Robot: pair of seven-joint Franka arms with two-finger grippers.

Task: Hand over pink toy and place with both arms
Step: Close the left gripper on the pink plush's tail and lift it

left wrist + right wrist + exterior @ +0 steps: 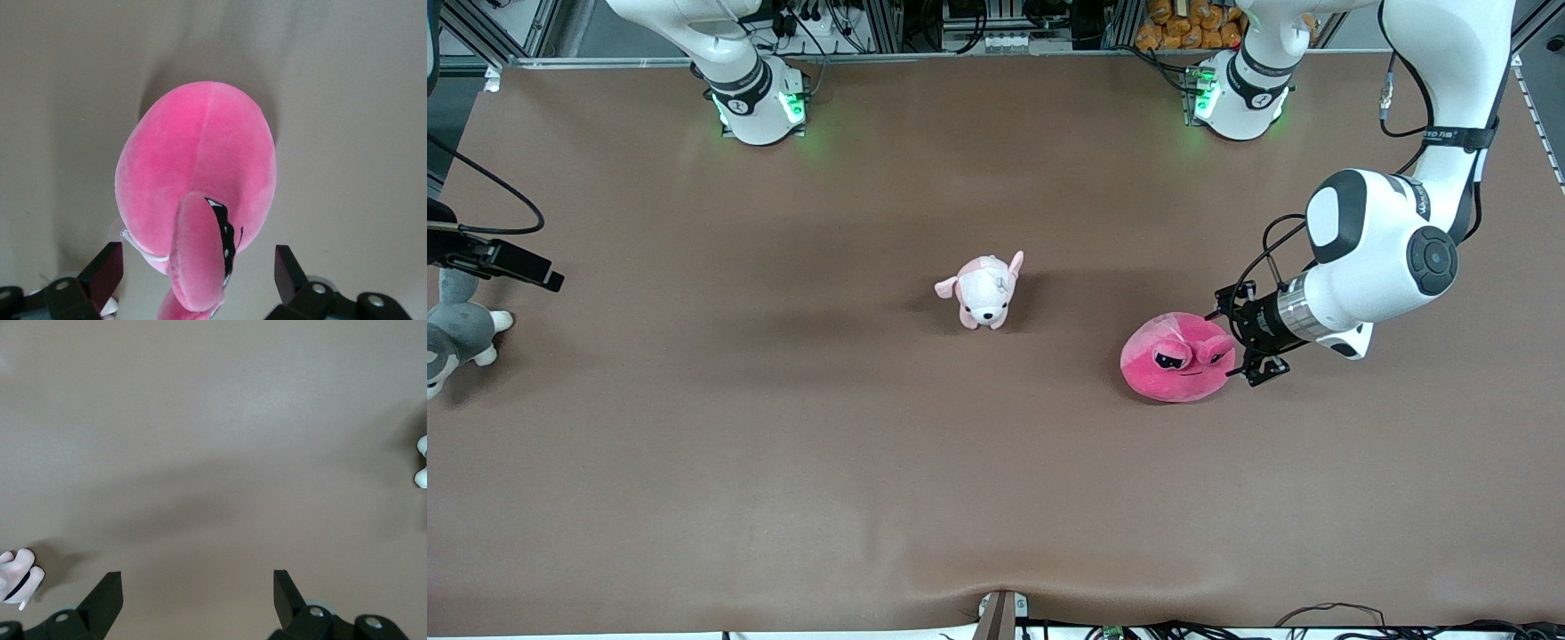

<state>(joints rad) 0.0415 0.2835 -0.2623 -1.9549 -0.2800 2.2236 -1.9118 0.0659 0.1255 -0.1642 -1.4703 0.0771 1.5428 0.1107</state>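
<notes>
Jaws of left gripper (pixel 199 283) are spread wide beside pink toy (pixel 1178 357), ungripped; right gripper (pixel 199 603), also open, waits.

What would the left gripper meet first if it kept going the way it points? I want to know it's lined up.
The pink toy: the open left gripper points straight at it, fingers either side.

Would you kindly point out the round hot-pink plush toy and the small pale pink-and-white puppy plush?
Round hot-pink plush toy (pixel 1178 360): front view, on its face below the eyes.
Small pale pink-and-white puppy plush (pixel 984 286): front view, on its back.
</notes>
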